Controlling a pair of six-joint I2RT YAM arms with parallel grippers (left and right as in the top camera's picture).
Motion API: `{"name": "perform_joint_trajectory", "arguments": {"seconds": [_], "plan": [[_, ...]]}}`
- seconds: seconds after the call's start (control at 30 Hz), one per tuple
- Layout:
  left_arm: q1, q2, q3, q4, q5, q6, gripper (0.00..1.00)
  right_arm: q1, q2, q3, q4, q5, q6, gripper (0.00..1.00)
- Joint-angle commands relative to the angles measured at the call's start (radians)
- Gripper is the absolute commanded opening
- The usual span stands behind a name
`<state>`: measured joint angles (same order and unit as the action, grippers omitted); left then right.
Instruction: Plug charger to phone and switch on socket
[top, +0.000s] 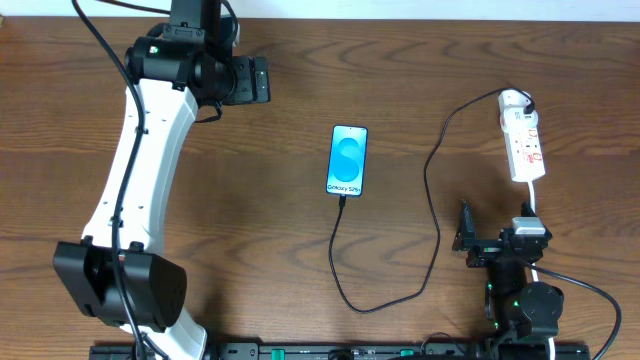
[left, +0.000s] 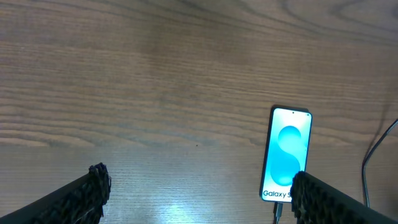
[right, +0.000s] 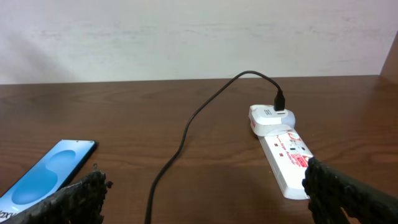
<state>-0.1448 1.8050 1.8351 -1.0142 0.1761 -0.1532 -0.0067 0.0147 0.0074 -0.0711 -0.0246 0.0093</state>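
**A:** Left wrist view first. How does the left hand (left: 199, 177) stand?

**B:** Spread wide and gripping nothing. Mostly wooden tabletop (left: 155, 74) shows between its black fingers (left: 74, 202). The phone (left: 286, 155) lies flat at about 4 o'clock in that view, blue screen up. Its near corner is hidden behind one finger.

**A:** And the charger (left: 278, 210)?

**B:** Its tip meets the phone's near short edge.

**A:** Now the right wrist view.

**B:** The right hand (right: 204, 177) is also wide open and holds nothing. The socket (right: 286, 155) lies at 4 o'clock, with its near end behind one finger. At its far end the charger's black plug stands in a white adapter block (right: 270, 118). The cable arcs over and runs down toward 6 o'clock. The phone shows at 8 o'clock, partly covered.

**A:** And overhead?

**B:** The phone sits mid-tabletop. The left hand is at its 10 o'clock, well apart. The socket is out toward 3 o'clock and lies lengthwise from 12 to 6. The right hand is just at the socket's 6 o'clock end. The charger leaves the phone's 6 o'clock edge, loops round and climbs to the socket's 12 o'clock end.

**A:** Is the socket switched on?

**B:** I cannot tell, the red switches are too small.
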Motion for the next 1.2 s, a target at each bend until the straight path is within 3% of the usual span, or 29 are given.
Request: {"name": "perform_joint_trajectory", "arguments": {"seconds": [0.0, 0.23, 0.53, 0.6, 0.67, 0.77, 1.03, 1.17], "plan": [[0.002, 0.006, 0.003, -0.003, -0.013, 0.010, 0.94, 0.008, -0.010, -0.002, -0.006, 0.011, -0.018, 0.99], [0.002, 0.006, 0.003, -0.003, -0.013, 0.010, 0.94, 0.008, -0.010, -0.002, -0.006, 0.011, -0.018, 0.99], [-0.003, -0.011, -0.036, -0.141, -0.046, 0.014, 0.94, 0.008, -0.010, -0.002, -0.006, 0.011, -0.018, 0.99], [-0.005, -0.040, -0.083, -0.141, -0.097, 0.014, 0.94, 0.008, -0.010, -0.002, -0.006, 0.011, -0.018, 0.99], [-0.005, -0.156, -0.246, -0.124, -0.187, 0.014, 0.94, 0.008, -0.010, -0.002, -0.006, 0.011, -0.018, 0.99], [-0.002, -0.289, -0.412, -0.072, -0.189, 0.014, 0.94, 0.008, -0.010, -0.002, -0.006, 0.011, -0.018, 0.99], [-0.002, -0.499, -0.556, -0.068, -0.189, 0.017, 0.94, 0.008, -0.010, -0.002, -0.006, 0.011, -0.018, 0.99], [-0.002, -0.620, -0.703, 0.015, -0.188, 0.064, 0.94, 0.008, -0.010, -0.002, -0.006, 0.011, -0.018, 0.99]]}}
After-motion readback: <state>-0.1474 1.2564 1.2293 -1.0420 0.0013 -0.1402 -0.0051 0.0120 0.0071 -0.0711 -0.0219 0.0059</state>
